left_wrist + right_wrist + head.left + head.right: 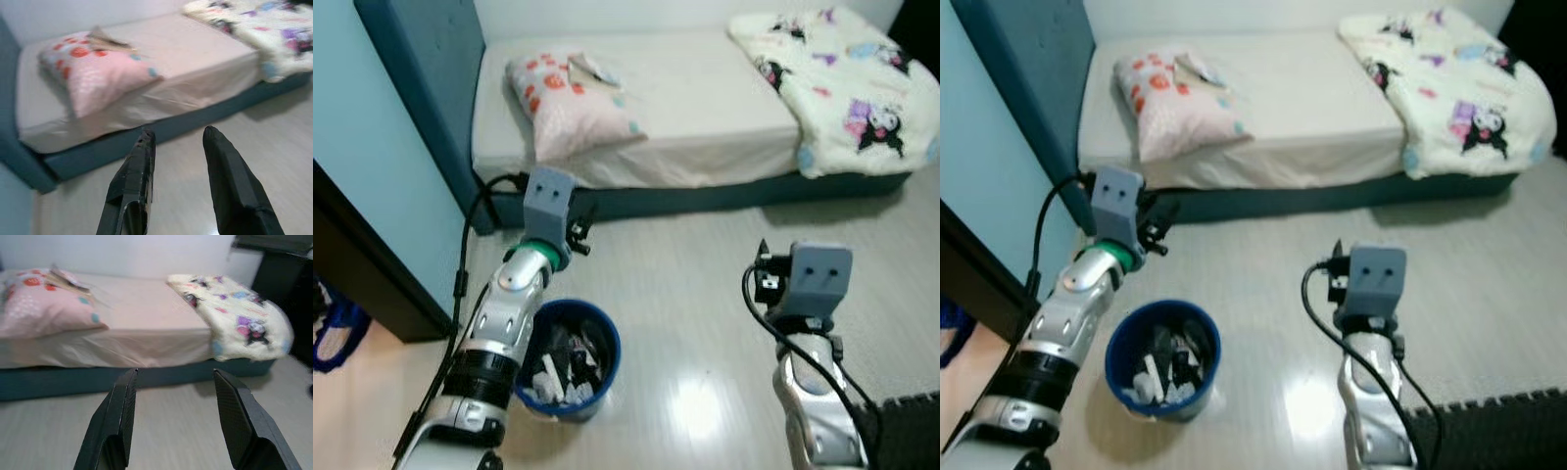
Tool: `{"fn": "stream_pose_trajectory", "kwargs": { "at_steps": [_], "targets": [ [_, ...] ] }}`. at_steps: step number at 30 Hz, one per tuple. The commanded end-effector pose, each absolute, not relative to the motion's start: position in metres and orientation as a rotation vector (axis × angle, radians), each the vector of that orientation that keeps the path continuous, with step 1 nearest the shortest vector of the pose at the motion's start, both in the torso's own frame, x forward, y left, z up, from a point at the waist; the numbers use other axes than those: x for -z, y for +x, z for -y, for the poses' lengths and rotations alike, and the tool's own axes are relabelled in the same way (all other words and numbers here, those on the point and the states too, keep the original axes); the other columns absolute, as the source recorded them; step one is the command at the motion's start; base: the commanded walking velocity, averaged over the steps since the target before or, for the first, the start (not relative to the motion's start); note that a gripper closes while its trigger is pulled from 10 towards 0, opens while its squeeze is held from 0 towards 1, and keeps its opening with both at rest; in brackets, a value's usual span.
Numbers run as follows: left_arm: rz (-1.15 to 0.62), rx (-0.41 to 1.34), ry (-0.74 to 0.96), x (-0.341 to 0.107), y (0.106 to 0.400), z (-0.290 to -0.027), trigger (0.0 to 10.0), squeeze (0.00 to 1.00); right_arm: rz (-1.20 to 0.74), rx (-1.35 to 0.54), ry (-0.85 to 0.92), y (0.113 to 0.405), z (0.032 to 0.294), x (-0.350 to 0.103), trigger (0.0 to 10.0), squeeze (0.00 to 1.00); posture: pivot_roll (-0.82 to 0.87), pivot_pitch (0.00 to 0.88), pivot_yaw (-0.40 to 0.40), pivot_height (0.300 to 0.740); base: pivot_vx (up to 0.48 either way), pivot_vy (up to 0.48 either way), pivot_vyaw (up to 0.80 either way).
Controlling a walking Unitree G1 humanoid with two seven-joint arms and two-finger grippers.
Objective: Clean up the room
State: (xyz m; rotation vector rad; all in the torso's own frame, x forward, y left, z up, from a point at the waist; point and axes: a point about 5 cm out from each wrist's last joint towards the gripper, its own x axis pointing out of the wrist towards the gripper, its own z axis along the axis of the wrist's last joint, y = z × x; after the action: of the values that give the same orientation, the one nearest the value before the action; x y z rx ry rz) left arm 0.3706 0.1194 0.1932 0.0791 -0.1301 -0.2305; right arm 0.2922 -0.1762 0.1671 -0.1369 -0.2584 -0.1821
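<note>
1. Standing on the pale floor (pixel 705 294) short of the bed (pixel 705 117), I have both arms raised in front of me and nothing in either.
2. My left gripper (pixel 178 139) has its fingers parted a moderate way with only air between them; it points at the bed's near edge, below the pillow (pixel 573 103).
3. My right gripper (pixel 176 377) is spread wider, also empty, aimed at the middle of the bed.
4. Part of the job looks done: the blue bin (pixel 570 357) just beside my left arm already holds a heap of crumpled dark and white scraps.
5. What I judge is left sits on the bed: a flat, tan, paper-like piece (pixel 592 70) lies on top of the pillow, near the headboard end. It looks thin and light with loose edges; I cannot tell exactly what it is.
6. A cartoon-print blanket (pixel 842 83) lies bunched at the far end, draping over the side; it may want straightening.
7. Floor between me and the bed looks free of litter.
</note>
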Motion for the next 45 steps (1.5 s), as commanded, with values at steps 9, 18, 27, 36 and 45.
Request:
{"fn": "stream_pose_trajectory", "kwargs": {
  "at_steps": [9, 18, 27, 36, 45],
  "targets": [
    [0.088, 0.313, 0.090, -0.185, 0.367, -0.111, 10.0, 0.00, 0.225, 0.188, -0.149, 0.289, 0.176, -0.159, 10.0, 0.00, -0.17, 0.133, 0.130, 0.721, 0.276, 0.000, -0.71],
    [0.084, 0.394, 0.101, -0.181, 0.359, -0.101, 10.0, 0.00, 0.224, 0.194, -0.162, 0.288, 0.177, -0.159, 10.0, 0.00, -0.17, 0.140, 0.130, 0.721, 0.000, 0.000, 0.00],
    [0.067, 0.383, 0.143, -0.177, 0.359, -0.101, 10.0, 0.00, 0.218, 0.170, -0.160, 0.289, 0.173, -0.158, 10.0, 0.00, -0.17, 0.148, 0.120, 0.721, 0.000, 0.000, 0.00],
    [0.045, 0.357, 0.141, -0.171, 0.359, -0.106, 10.0, 0.00, 0.190, 0.148, -0.142, 0.288, 0.165, -0.152, 10.0, 0.00, -0.17, 0.142, 0.116, 0.721, 0.000, 0.000, -0.18],
    [0.061, 0.363, 0.130, -0.173, 0.358, -0.106, 10.0, 0.00, 0.191, 0.151, -0.145, 0.288, 0.167, -0.153, 10.0, 0.00, -0.17, 0.141, 0.114, 0.721, 0.356, 0.000, -0.80]
  ]
}}
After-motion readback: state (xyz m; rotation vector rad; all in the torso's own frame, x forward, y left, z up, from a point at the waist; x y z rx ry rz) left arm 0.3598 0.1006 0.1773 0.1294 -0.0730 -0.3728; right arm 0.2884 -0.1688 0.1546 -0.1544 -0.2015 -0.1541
